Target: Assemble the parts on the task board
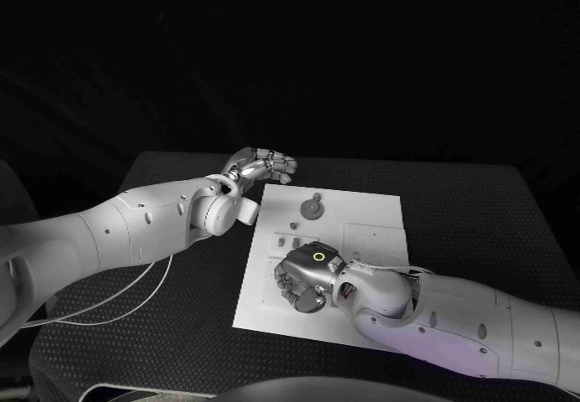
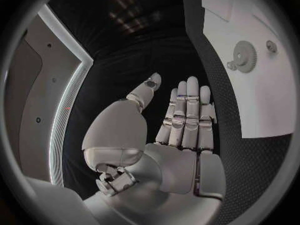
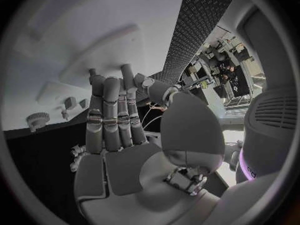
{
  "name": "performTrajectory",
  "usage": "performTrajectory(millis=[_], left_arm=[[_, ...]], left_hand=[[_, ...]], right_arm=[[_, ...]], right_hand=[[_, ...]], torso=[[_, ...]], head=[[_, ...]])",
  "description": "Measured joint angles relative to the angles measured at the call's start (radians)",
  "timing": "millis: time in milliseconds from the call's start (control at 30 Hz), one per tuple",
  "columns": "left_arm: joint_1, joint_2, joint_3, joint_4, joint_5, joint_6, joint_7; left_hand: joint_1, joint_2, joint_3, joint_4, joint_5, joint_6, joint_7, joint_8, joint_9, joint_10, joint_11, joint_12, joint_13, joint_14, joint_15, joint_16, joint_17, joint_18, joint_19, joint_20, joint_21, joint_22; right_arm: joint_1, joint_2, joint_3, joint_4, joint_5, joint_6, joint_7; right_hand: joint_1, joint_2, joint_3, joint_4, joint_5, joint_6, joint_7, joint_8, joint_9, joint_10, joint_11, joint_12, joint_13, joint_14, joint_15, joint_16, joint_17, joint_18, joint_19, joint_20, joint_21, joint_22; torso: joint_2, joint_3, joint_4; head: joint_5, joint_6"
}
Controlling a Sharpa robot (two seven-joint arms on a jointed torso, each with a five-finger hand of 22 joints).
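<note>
The white task board (image 1: 363, 243) lies in the middle of the black table. A grey gear (image 1: 314, 207) sits on its far part, with small pegs (image 1: 287, 239) near its left edge. My left hand (image 1: 260, 163) hovers just past the board's far left corner; in the left wrist view this hand (image 2: 181, 130) has straight fingers and holds nothing, and the gear (image 2: 245, 56) lies on the board (image 2: 262, 100) beside it. My right hand (image 1: 308, 276) is over the board's near left part. In the right wrist view this hand (image 3: 119, 135) has curled fingers, most likely with something in them, facing the board (image 3: 81, 35) and the gear (image 3: 37, 119).
The black textured table (image 1: 484, 218) extends well to the right of the board. A thin pale cable (image 1: 133, 293) loops over the table's left side under my left arm.
</note>
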Motion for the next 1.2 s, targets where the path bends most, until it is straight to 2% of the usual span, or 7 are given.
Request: performTrajectory(millis=[633,733,800,833,900,1000,1200], left_arm=[[0.0,-0.001,0.0,0.001,0.0,0.001,-0.001],[0.0,-0.002,0.0,0.001,0.0,0.001,-0.001],[0.0,-0.002,0.0,0.001,0.0,0.001,-0.002],[0.0,-0.002,0.0,0.001,0.0,0.001,-0.002],[0.0,-0.002,0.0,0.001,0.0,0.001,-0.002],[0.0,-0.003,0.0,0.001,0.0,0.001,-0.003],[0.0,-0.004,0.0,0.0,0.0,0.002,-0.004]], left_hand=[[0.0,0.0,0.0,0.0,0.0,0.0,0.0,0.0,0.0,0.0,0.0,0.0,0.0,0.0,0.0,0.0,0.002,0.0,0.0,0.0,-0.004,0.001],[0.0,0.0,0.0,0.0,0.0,0.0,0.0,0.0,-0.001,0.0,0.0,0.0,0.0,0.0,0.0,0.0,0.002,0.0,0.0,0.0,-0.004,0.001],[0.0,0.0,0.0,0.0,0.0,0.0,0.0,0.0,-0.001,0.0,0.0,0.0,0.0,0.0,0.0,0.0,0.003,0.0,0.0,0.0,-0.004,0.001],[0.0,0.0,0.0,0.0,0.0,0.0,0.0,0.0,-0.001,0.0,0.0,0.0,0.0,0.0,0.0,0.0,0.003,0.0,0.0,0.0,-0.004,0.002],[0.0,0.0,0.0,0.0,0.0,0.0,0.0,0.0,-0.001,0.0,0.0,0.0,0.0,0.0,0.0,0.0,0.003,0.0,0.0,0.0,-0.004,0.002],[0.0,0.0,0.0,0.0,0.0,0.0,0.0,0.0,-0.001,0.0,0.0,0.0,-0.001,0.0,0.0,0.0,0.003,0.0,0.0,0.0,-0.004,0.002],[0.0,0.0,0.0,0.0,0.0,0.0,0.0,0.0,-0.001,0.0,0.0,0.0,-0.001,0.0,0.0,-0.004,0.004,0.0,0.0,0.0,-0.004,0.002]], right_arm=[[0.002,0.018,-0.008,-0.012,-0.023,-0.001,-0.008],[0.002,0.017,-0.008,-0.013,-0.017,-0.002,-0.006],[0.002,0.016,-0.008,-0.014,-0.012,-0.004,-0.005],[0.002,0.016,-0.009,-0.013,-0.01,-0.005,-0.004],[0.002,0.014,-0.01,-0.011,-0.005,-0.008,-0.004],[0.001,0.011,-0.01,-0.007,0.002,-0.015,-0.006],[0.0,0.003,-0.011,-0.002,0.015,-0.036,-0.01]], right_hand=[[0.0,0.0,0.006,-0.007,0.0,-0.001,0.001,-0.007,0.006,-0.002,0.001,-0.003,0.066,-0.002,0.002,0.0,0.003,0.004,-0.005,0.004,0.0,0.0],[0.006,-0.012,0.026,-0.011,-0.001,-0.018,0.012,-0.024,0.005,-0.023,0.015,-0.02,0.089,-0.018,0.007,-0.006,0.003,0.007,-0.022,0.012,-0.003,0.003],[-0.01,-0.034,0.028,-0.014,0.002,-0.039,0.021,-0.041,-0.002,-0.044,0.025,-0.034,0.09,-0.034,0.015,-0.021,0.0,0.019,-0.042,0.017,-0.011,0.004],[-0.023,-0.047,0.009,-0.021,0.008,-0.053,0.026,-0.052,-0.006,-0.059,0.033,-0.043,0.087,-0.047,0.022,-0.032,-0.006,0.027,-0.057,0.022,-0.018,0.004],[-0.052,-0.066,-0.04,-0.037,0.021,-0.072,0.036,-0.068,-0.011,-0.084,0.042,-0.059,0.081,-0.065,0.033,-0.046,-0.014,0.028,-0.082,0.03,-0.028,0.004],[-0.122,-0.075,-0.144,-0.071,0.043,-0.099,0.049,-0.086,-0.017,-0.113,0.056,-0.078,0.079,-0.084,0.045,-0.062,-0.028,0.014,-0.11,0.037,-0.041,0.004],[-0.142,-0.082,-0.203,-0.09,0.034,-0.131,0.066,-0.105,-0.025,-0.157,0.072,-0.103,0.069,-0.089,0.055,-0.067,-0.039,0.013,-0.118,0.046,-0.046,0.003]], torso=[[0.0,0.0012,0.0],[0.0,0.0012,-0.0004],[0.0,0.0012,-0.0007],[-0.001,0.0012,-0.001],[-0.001,0.0015,-0.0011],[-0.001,0.0019,-0.0011],[-0.001,0.0019,-0.0011]], head=[[0.0,0.001],[0.0,0.001],[0.0,0.001],[0.0,0.001],[0.0,0.001],[0.0,0.001],[-0.003,0.003]])
